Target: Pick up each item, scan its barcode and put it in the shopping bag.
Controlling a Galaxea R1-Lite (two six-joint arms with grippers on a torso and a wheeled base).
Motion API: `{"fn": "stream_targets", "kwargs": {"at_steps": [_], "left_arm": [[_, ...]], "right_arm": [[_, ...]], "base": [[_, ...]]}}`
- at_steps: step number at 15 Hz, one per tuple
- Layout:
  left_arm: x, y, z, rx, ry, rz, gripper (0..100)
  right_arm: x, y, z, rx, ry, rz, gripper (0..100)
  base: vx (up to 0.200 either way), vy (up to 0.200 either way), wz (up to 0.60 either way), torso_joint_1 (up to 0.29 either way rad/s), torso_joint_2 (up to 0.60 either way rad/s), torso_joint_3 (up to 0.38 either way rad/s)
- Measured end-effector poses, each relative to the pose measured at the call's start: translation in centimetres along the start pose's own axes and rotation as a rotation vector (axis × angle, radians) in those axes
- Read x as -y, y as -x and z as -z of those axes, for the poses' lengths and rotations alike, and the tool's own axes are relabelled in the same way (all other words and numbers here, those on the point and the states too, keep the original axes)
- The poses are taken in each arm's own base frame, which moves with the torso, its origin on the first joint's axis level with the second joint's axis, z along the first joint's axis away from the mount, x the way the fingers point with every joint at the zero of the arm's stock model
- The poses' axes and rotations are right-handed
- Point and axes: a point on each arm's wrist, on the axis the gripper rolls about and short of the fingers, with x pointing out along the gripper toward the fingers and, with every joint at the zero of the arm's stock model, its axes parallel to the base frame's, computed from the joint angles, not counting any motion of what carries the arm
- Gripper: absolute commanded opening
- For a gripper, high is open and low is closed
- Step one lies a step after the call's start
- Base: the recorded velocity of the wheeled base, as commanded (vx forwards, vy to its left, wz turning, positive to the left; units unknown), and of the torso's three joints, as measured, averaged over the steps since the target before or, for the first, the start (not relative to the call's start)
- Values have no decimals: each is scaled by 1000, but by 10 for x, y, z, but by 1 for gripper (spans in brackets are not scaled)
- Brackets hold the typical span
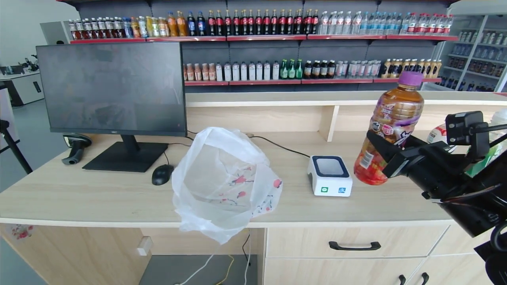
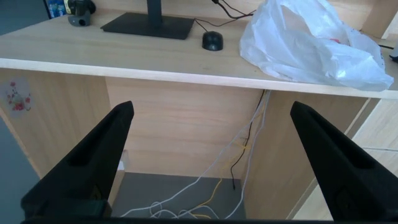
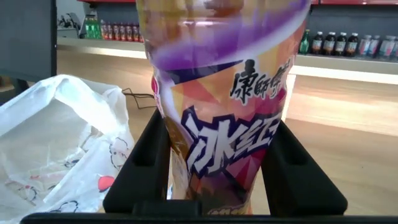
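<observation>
My right gripper (image 1: 383,155) is shut on a tea bottle (image 1: 390,128) with a purple cap and orange-purple label, holding it slightly tilted above the counter, just right of the white barcode scanner (image 1: 330,175). In the right wrist view the bottle (image 3: 224,112) stands between the black fingers (image 3: 146,162). The white plastic shopping bag (image 1: 225,180) with red flower print sits open at the counter's front edge, left of the scanner. My left gripper (image 2: 211,162) hangs open below counter height, in front of the counter, with the bag (image 2: 311,43) above it on the countertop.
A monitor (image 1: 113,89), a black mouse (image 1: 162,174) and a handheld scanner (image 1: 75,148) stand on the counter's left part. More items (image 1: 437,134) lie at the far right behind my right arm. Shelves of bottles line the back wall. Cables (image 2: 236,168) hang under the counter.
</observation>
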Motion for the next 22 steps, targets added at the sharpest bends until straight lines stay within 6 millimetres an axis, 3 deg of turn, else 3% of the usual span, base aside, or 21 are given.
{"fn": "stream_targets", "kwargs": {"at_steps": [12,16,19,22], "left_arm": [[0,0,0,0,0,-1,100],[0,0,0,1,1,-1,100],[0,0,0,1,2,-1,100],[0,0,0,1,2,-1,100]], "right_arm": [[-1,-3,5,-17,-8,-3,0],[-5,-13,-5,43,15,-45,0],[-9,-17,0,60,167,-234,0],[-7,-22,15,37,344,-256,0]], "base": [[50,0,0,0,1,1],[0,0,0,0,0,0],[0,0,0,0,0,0],[0,0,0,0,0,0]]}}
